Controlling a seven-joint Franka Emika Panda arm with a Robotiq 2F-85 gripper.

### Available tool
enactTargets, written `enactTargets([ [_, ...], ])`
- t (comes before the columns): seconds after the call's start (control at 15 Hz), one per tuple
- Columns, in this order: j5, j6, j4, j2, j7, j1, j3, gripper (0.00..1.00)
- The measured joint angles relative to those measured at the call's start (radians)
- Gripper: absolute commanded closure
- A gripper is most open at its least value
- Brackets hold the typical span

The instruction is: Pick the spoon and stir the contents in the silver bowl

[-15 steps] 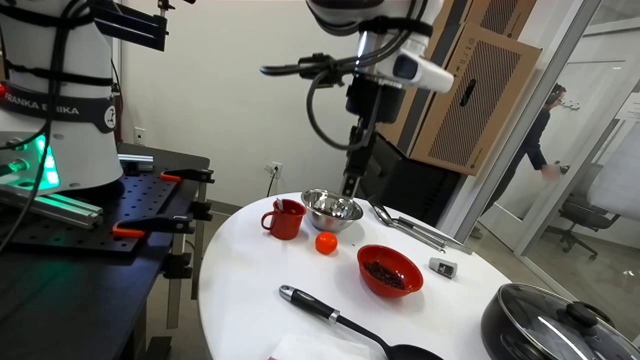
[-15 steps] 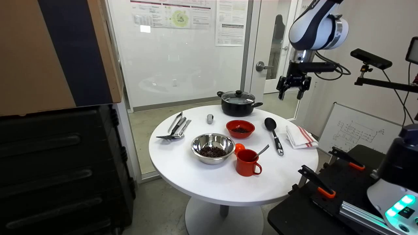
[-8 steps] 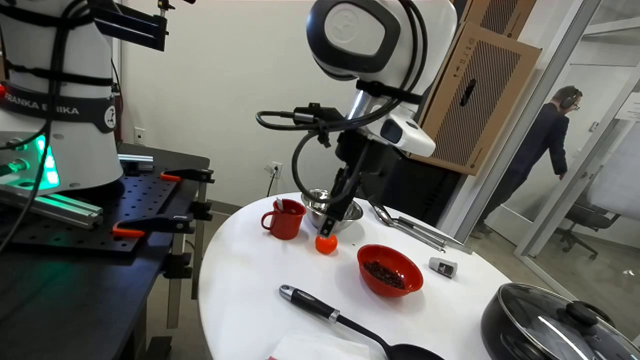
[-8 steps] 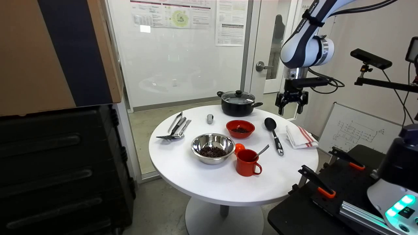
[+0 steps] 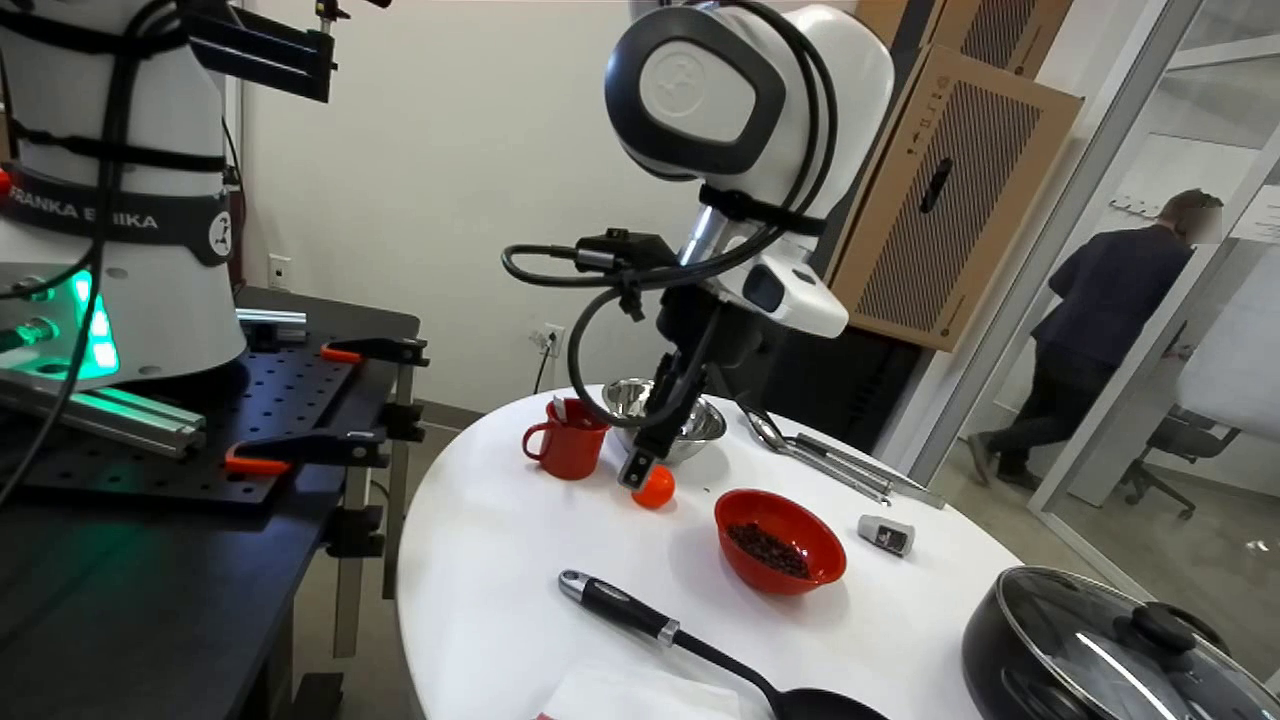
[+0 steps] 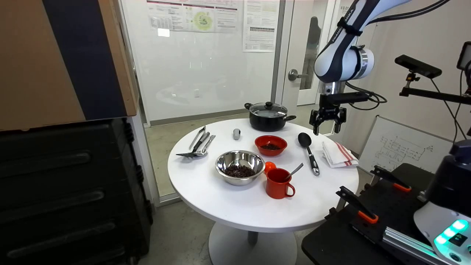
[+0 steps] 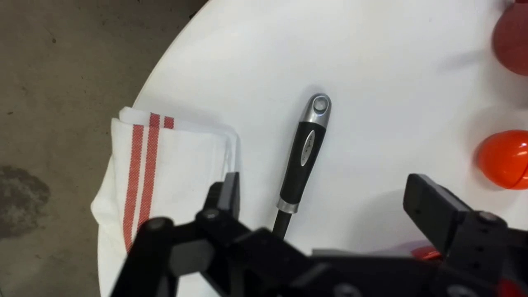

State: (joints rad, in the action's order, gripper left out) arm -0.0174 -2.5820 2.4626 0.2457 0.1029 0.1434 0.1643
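Observation:
The black spoon (image 5: 622,605) lies flat on the white table in both exterior views (image 6: 312,162), its scoop toward the pot side. In the wrist view its handle (image 7: 303,161) shows between the finger lines, nearer the left finger; the scoop is hidden behind the gripper. The silver bowl (image 6: 238,181) stands on the table with dark bits (image 6: 240,171) in it; in an exterior view the arm partly covers it (image 5: 709,428). My gripper (image 7: 324,185) is open and empty, fingers pointing down above the table, as an exterior view also shows (image 6: 326,129).
A red bowl (image 6: 261,147), an orange-red round object (image 7: 504,160) and a red mug (image 6: 276,188) stand near the spoon. A striped cloth (image 7: 185,165) lies beside its handle. A lidded black pot (image 6: 266,123) and metal utensils (image 6: 200,143) lie farther off.
The arm has come down toward the table, quickly at first and then less. The gripper stays open. The objects on the table have not moved. A person behind the glass has walked.

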Motion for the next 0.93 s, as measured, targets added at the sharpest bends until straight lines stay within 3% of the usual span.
enactTargets([
  [0.4, -0.071, -0.168, 0.037, 0.114, 0.086, -0.062, 0.022, 0.00],
  [0.67, -0.182, -0.276, 0.081, 0.183, 0.204, -0.197, 0.119, 0.00],
  [0.93, -0.182, -0.383, 0.089, 0.261, 0.294, -0.314, 0.221, 0.00],
])
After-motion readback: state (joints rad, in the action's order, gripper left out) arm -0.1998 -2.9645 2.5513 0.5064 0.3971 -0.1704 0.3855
